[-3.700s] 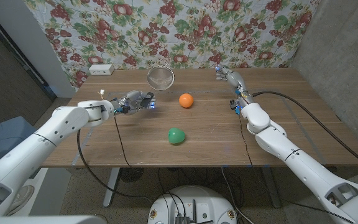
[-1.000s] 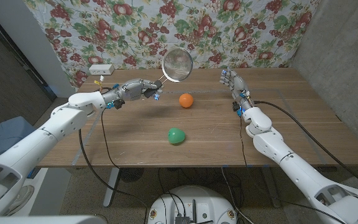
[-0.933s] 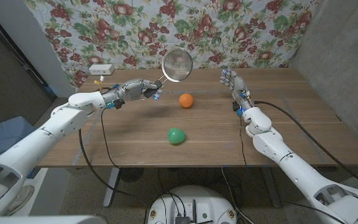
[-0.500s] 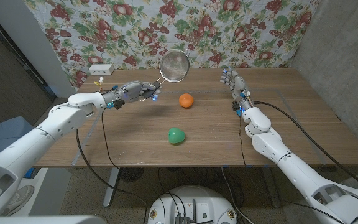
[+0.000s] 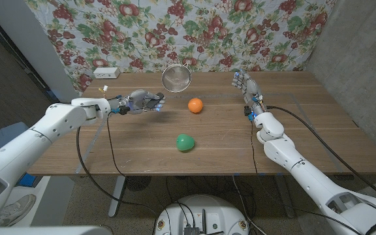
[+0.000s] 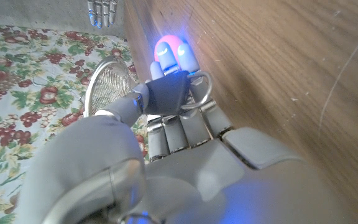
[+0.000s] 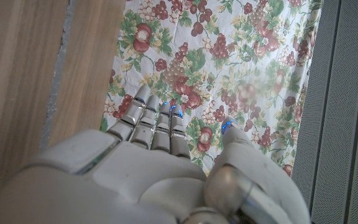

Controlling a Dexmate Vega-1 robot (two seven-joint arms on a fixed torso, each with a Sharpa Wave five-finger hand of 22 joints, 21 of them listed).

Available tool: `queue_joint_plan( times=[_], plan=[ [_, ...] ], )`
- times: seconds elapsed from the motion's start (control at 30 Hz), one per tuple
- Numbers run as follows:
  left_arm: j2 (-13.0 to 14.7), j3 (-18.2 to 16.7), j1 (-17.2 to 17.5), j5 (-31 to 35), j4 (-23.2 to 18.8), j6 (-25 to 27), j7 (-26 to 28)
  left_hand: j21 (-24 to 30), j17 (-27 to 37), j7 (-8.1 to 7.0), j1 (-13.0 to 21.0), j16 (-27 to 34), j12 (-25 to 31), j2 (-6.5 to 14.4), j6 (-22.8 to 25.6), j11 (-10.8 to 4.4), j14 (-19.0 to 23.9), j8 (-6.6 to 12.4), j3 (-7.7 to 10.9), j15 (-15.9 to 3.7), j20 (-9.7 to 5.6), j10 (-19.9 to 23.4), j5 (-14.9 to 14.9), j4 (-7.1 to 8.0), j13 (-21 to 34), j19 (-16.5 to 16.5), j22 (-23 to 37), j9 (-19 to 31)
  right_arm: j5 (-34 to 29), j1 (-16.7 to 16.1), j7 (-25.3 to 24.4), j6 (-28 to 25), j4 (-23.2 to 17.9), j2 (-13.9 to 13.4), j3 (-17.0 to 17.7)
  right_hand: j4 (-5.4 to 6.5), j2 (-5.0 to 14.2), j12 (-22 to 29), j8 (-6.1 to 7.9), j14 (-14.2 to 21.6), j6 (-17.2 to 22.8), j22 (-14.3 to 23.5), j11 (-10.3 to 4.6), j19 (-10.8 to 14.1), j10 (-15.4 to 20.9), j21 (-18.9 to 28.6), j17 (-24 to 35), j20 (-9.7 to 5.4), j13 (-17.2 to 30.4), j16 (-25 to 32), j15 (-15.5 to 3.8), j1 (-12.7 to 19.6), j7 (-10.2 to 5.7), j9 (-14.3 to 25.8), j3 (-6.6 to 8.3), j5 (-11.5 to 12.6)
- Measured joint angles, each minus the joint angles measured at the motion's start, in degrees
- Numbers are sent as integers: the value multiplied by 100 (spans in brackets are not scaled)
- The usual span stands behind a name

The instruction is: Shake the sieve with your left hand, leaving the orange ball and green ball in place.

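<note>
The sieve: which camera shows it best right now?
The head view: the whole sieve shows, held up by the left hand. The left wrist view shows its mesh partly behind that hand's fingers.

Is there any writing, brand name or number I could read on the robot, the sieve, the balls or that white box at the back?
None can be read. The sieve, orange ball and green ball bear no marks. The white box is too small to tell. Left hand and right hand show no lettering.
</note>
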Motion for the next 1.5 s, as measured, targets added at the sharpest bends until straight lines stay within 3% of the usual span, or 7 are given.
queue_joint_plan(
  times=[0.3, 0.7, 0.83, 1.03, 1.2, 1.5],
  plan=[
    [75, -1, -145, -278, -114, 787, 394, 44, -27, 29, 1, 0, -18, -1, 29, 31, 22, -28, 25, 21, 0, 31, -22, -24, -27, 0, -27, -1, -15, 20, -11, 31, 51, 26, -5, 0, -52, 23, 0, 0, -32, 0, 0, 0, 0, 0, -27, 0, 0, 0, 0, -52, 31, 0, 0, 0],
    [82, 9, -201, -338, -127, 914, 447, 52, -26, 61, 7, -30, -49, -7, -2, 17, 38, -61, 25, 37, -1, 17, -44, -25, -16, -2, -26, -28, -19, 23, -16, 48, 73, 34, -8, -16, -51, 23, 0, -21, -32, -1, 31, 32, -32, -66, -53, -32, -41, 0, 22, -53, 31, 1, 16, 0],
    [43, 9, -115, -225, -115, 580, 317, 88, -26, 58, 7, -51, -67, -7, 0, -53, 36, -74, 16, 35, 0, -52, -45, -16, -10, -106, -26, -10, -19, 23, -16, 52, 78, 34, -8, -16, 1, 23, 0, -21, -31, -1, 31, 32, -32, -66, -53, -32, -53, 0, 21, -106, 31, 1, 16, 0],
    [-22, 5, -20, -40, -51, 95, 127, 88, -10, -66, 6, -73, -111, -5, 125, -116, 46, -88, -58, 24, 21, -71, -49, 58, -10, -208, -53, 45, -17, 19, -20, 54, 78, 34, -5, -16, 2, 23, 0, -21, -31, -1, 31, 54, -32, -66, -80, -10, -53, 0, 21, -106, 31, 1, 16, 0],
    [-136, 8, 45, 285, 105, -683, -216, 134, -10, -104, -4, -95, -111, 4, 163, -217, 68, 22, -126, -11, 32, -115, 3, 126, 19, -279, -53, 136, -11, 13, -23, 55, 78, 32, -1, -16, 1, 23, 0, -21, -31, -1, 31, 54, -31, -66, -80, -10, -78, 0, 21, -106, 31, 1, 16, 0],
    [-354, 116, -2, 821, 543, -2036, -929, 133, -11, -106, -155, -139, -150, 16, 164, -290, 36, 22, -174, -45, 42, -185, 46, 174, 19, -413, -76, 223, -2, 20, -23, 61, 123, 42, 1, -16, 1, 23, 0, -21, -31, -1, 31, 53, -31, -107, -106, -10, -80, 30, 21, -105, 30, 2, 16, 0]
  ],
)
